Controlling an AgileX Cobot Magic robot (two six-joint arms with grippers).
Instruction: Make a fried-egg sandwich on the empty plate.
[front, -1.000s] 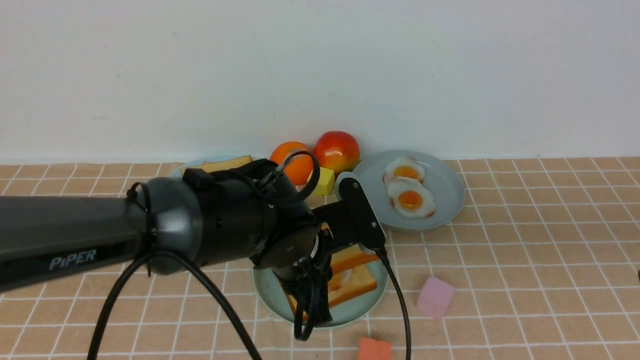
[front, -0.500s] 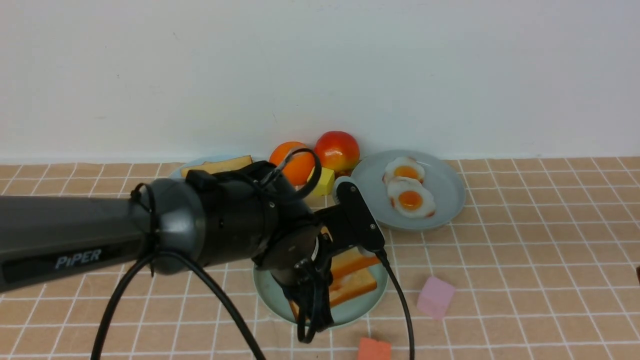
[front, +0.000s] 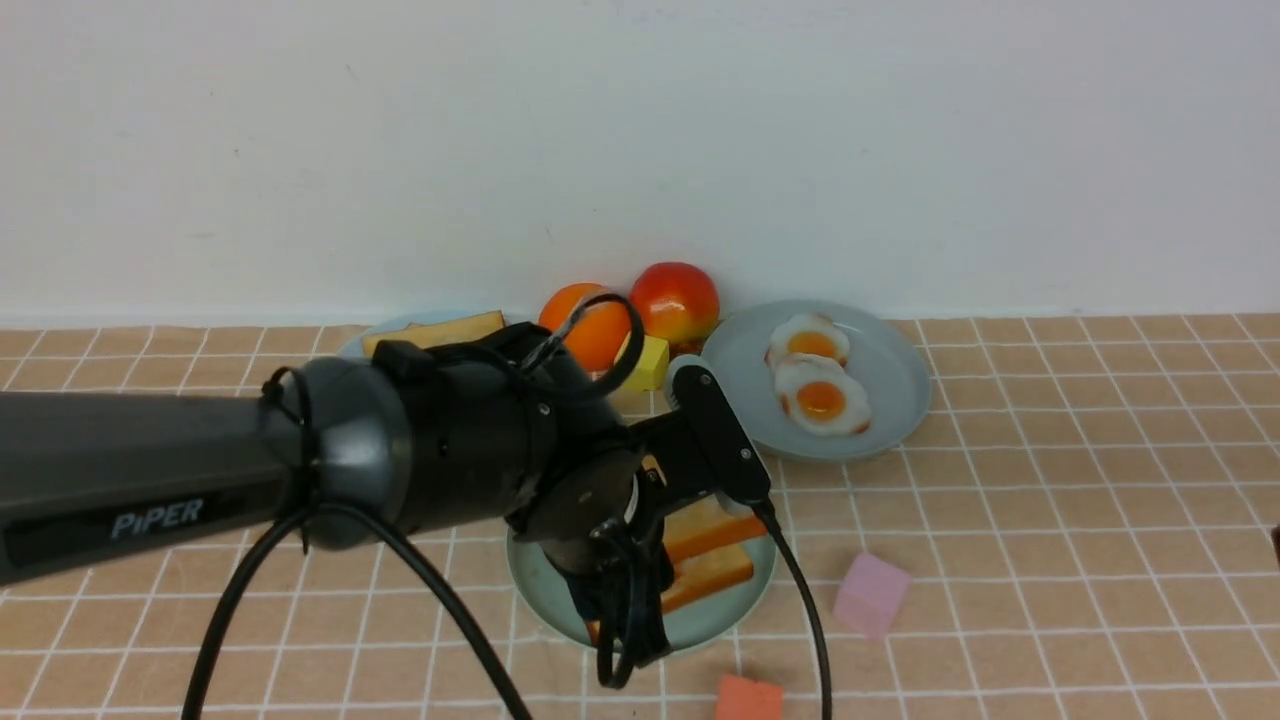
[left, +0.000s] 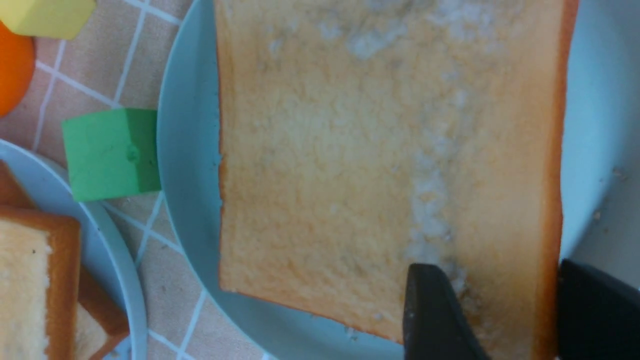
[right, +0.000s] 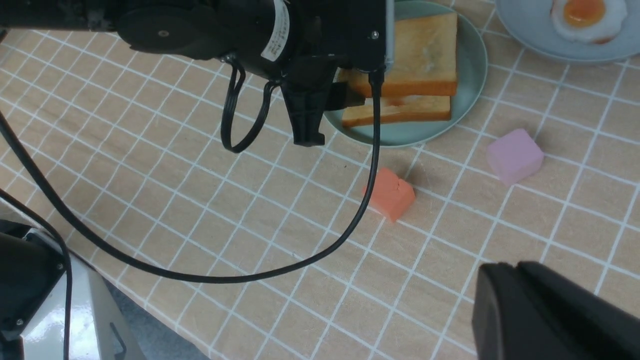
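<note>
Left gripper (left: 497, 280) stands open at the edge of the fried-egg sandwich (front: 710, 527). One black finger (left: 435, 315) is over the upper slice's face and the other is beyond its crust, above the plate (front: 728, 615). It grips nothing, and whether a finger touches the bread cannot be told. The sandwich lies on that mint-green plate in the middle of the checked cloth (front: 1050, 560), with a green block (left: 110, 152) just beside the rim. Right gripper (right: 550, 315), well apart from the plate, shows no gap between its fingers and carries nothing.

A second ago the upper slice sat propped higher, with more white egg showing beneath. It now lies lower on the bottom slice.

From the front, the left arm (front: 150, 470) covers the plate's left half and most of a grey-blue plate (front: 352, 342) behind. The egg shows only as a white sliver between the slices. The right gripper is cut off at its own camera's corner.
</note>
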